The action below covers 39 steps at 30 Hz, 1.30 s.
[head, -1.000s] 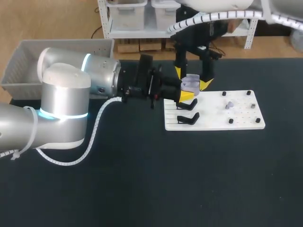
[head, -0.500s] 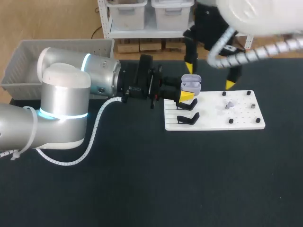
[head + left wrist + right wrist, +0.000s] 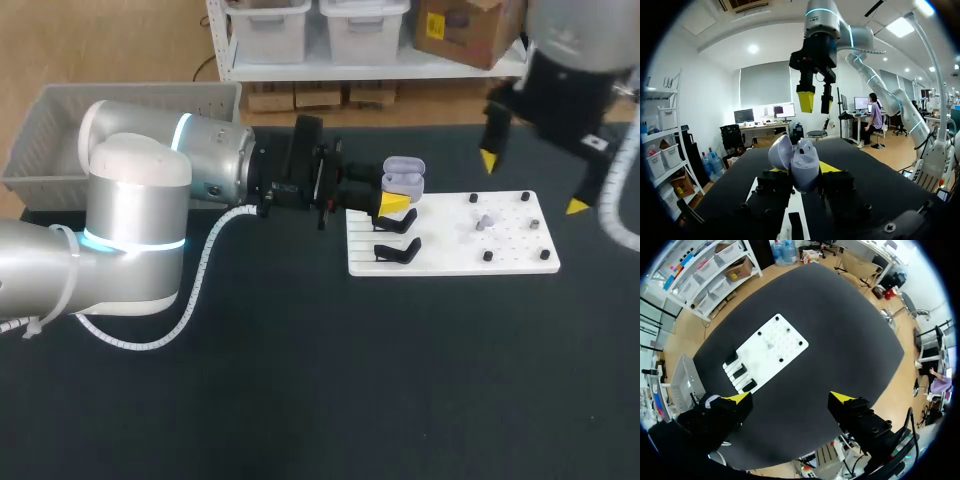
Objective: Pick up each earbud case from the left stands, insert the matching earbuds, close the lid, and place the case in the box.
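While the left arm lies low across the dark table point(image 3: 300, 380) in the head view, the left gripper point(image 3: 397, 200) is clamped on a lilac plastic earbud case point(image 3: 403, 176). The case's lid is swung open, and it is held over the left end of a white rectangular pegboard point(image 3: 500, 262), by the three black stands point(image 3: 398, 250). A small lilac earbud point(image 3: 484, 222) lies among the pegs on the board. The right gripper point(image 3: 532, 183) hangs over the board's far right corner with its yellow tips wide apart and nothing between them. A grey plastic box point(image 3: 60, 125) sits at the table's far left corner. In the left wrist view the case stands upright between the black fingers, which press it from both sides, and its rounded lid tilts back. The right gripper hangs higher up beyond it, tips pointing down with a gap between them. In the right wrist view that gripper's own fingers are spread wide high above the table, and the pegboard lies far ahead of them with its stands at the end nearer the box. The case cannot be made out there.
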### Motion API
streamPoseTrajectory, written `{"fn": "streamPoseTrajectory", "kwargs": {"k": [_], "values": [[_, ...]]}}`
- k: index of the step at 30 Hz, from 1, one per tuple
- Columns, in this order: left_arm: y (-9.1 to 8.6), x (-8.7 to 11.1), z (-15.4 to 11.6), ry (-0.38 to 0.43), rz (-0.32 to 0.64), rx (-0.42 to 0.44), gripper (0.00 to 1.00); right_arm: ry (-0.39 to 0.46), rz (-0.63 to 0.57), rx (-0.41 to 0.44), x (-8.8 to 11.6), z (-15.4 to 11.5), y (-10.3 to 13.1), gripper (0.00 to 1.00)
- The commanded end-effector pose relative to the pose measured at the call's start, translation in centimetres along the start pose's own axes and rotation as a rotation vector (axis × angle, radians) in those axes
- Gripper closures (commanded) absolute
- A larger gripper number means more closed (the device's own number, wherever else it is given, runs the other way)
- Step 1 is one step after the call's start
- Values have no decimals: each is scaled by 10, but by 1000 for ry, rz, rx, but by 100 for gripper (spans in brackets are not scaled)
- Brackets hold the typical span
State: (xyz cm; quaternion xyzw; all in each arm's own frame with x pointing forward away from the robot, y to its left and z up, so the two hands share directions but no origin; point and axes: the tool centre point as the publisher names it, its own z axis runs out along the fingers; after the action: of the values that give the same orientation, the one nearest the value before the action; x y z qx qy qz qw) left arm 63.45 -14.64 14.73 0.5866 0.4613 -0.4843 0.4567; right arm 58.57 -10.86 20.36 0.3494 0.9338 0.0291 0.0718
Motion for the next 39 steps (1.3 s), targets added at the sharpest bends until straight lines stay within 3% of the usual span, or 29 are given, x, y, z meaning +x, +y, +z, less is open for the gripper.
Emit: {"fn": "streamPoseTrajectory", "kwargs": {"k": [1, 6, 25, 30, 32, 39], "values": [[-1, 0, 0, 1, 1, -2, 100, 50, -14, -251, -23, 25, -1, 0], [-1, 0, 0, 1, 1, -2, 100, 72, -30, -243, -42, 54, -5, 0], [-1, 0, 0, 1, 1, -2, 100, 72, -30, -243, -42, 54, -5, 0], [-1, 0, 0, 1, 1, -2, 100, -105, -165, -164, -48, 57, 7, 0], [-1, 0, 0, 1, 1, -2, 100, -220, -235, -49, -48, 65, 11, 0], [-1, 0, 0, 1, 1, -2, 100, -215, -356, -46, -55, 91, 17, 0]]}}
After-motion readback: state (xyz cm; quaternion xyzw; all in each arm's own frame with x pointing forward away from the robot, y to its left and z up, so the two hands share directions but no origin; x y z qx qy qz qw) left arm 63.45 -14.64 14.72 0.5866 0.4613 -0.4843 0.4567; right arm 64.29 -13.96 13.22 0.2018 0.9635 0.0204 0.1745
